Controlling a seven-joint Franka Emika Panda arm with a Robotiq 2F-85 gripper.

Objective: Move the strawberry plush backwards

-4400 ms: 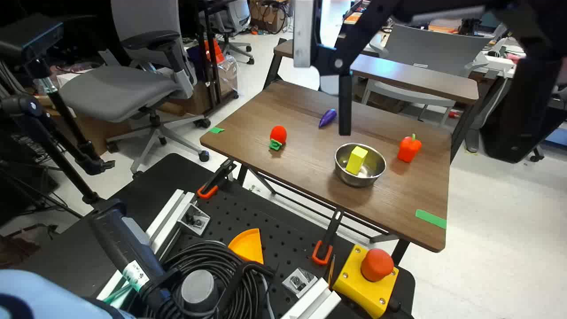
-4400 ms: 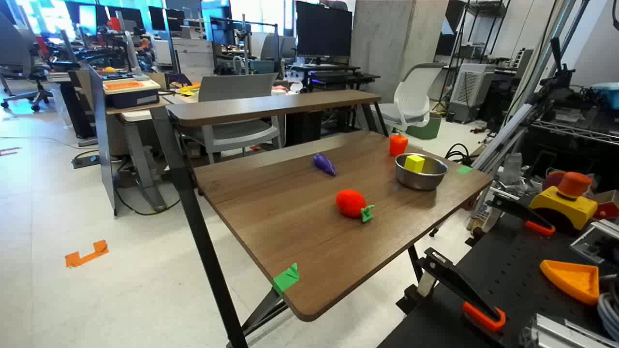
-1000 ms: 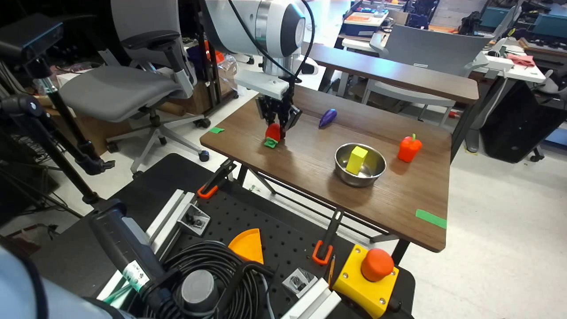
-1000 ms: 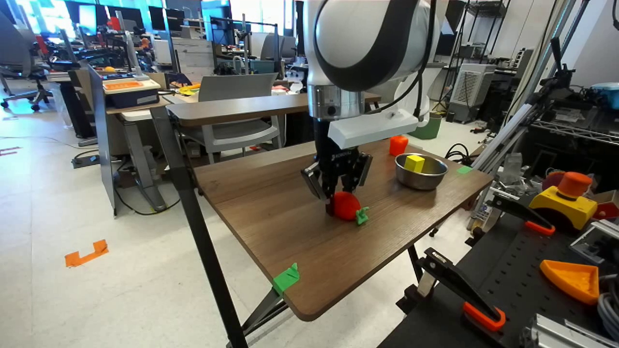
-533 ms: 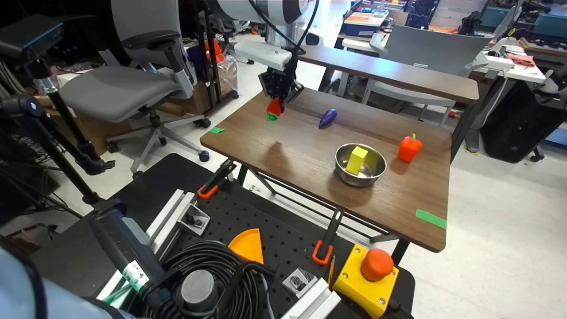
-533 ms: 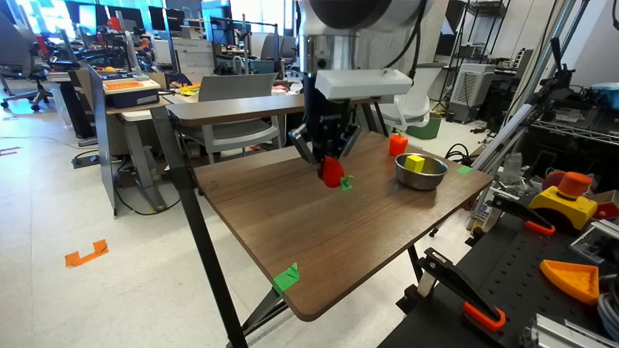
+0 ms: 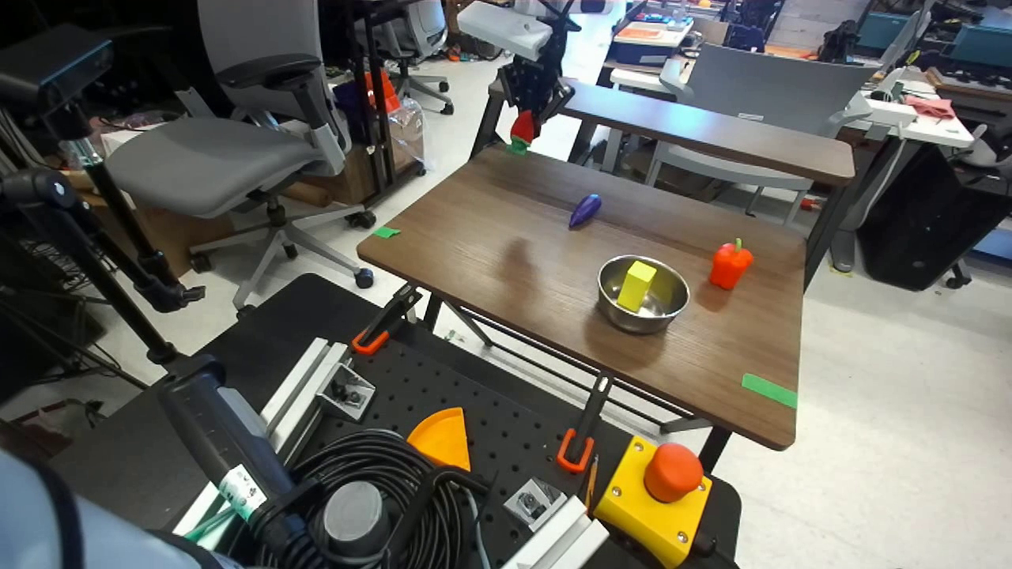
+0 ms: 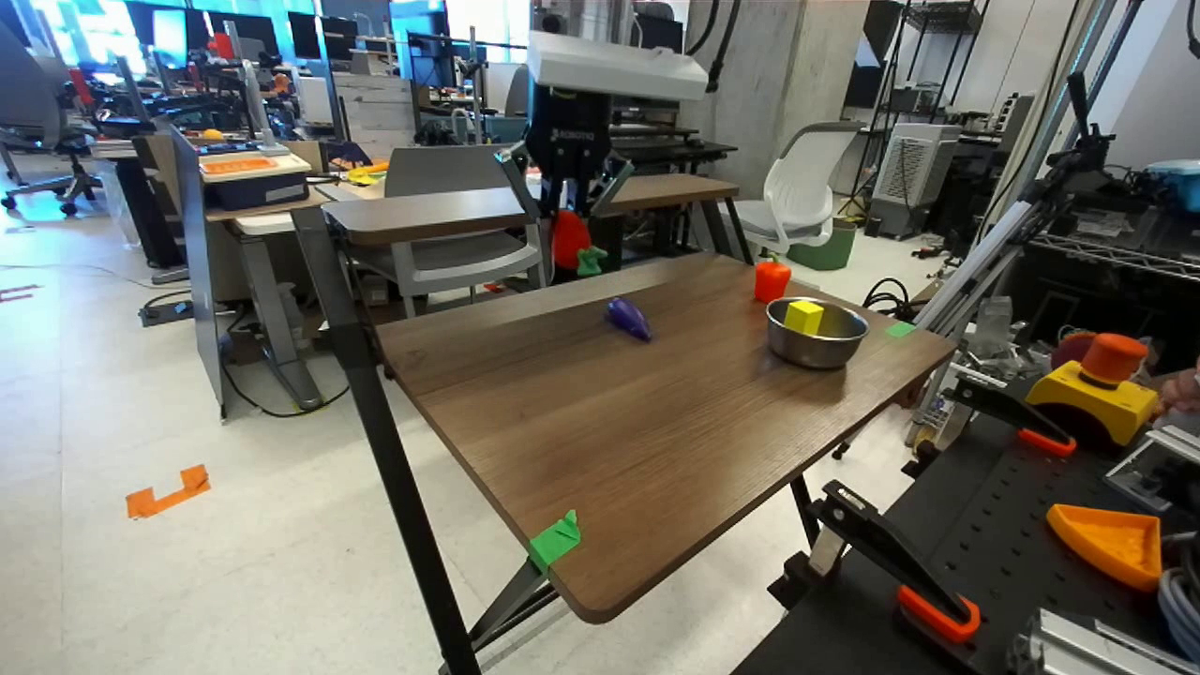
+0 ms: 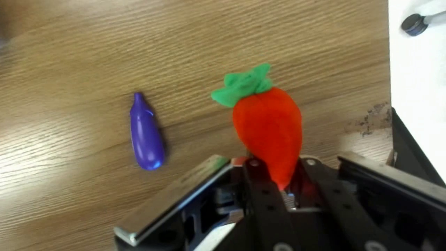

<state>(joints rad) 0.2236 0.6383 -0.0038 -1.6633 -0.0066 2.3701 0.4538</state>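
Observation:
The strawberry plush, red with a green leafy top, hangs off the table in both exterior views (image 7: 522, 128) (image 8: 570, 241). My gripper (image 9: 281, 163) is shut on its narrow red end, one finger pressed to each side. In the wrist view the plush (image 9: 270, 120) points its leaves away from the jaws, with wood tabletop (image 9: 195, 55) beneath it. The tip between the fingers is partly hidden. In an exterior view the gripper (image 8: 568, 220) is seen in front of the raised shelf at the table's far side.
A purple eggplant (image 7: 585, 211) lies on the table. Closer to the clamped edge stands a metal bowl (image 7: 609, 304) holding a yellow block (image 7: 637, 286), with a red-orange pepper (image 7: 730, 265) beside it. The raised shelf (image 8: 422, 216) runs along the far edge.
Earlier the plush lay on the table; the gripper came down and closed on it. Over the last second it has been lifted and carried toward the shelf side.

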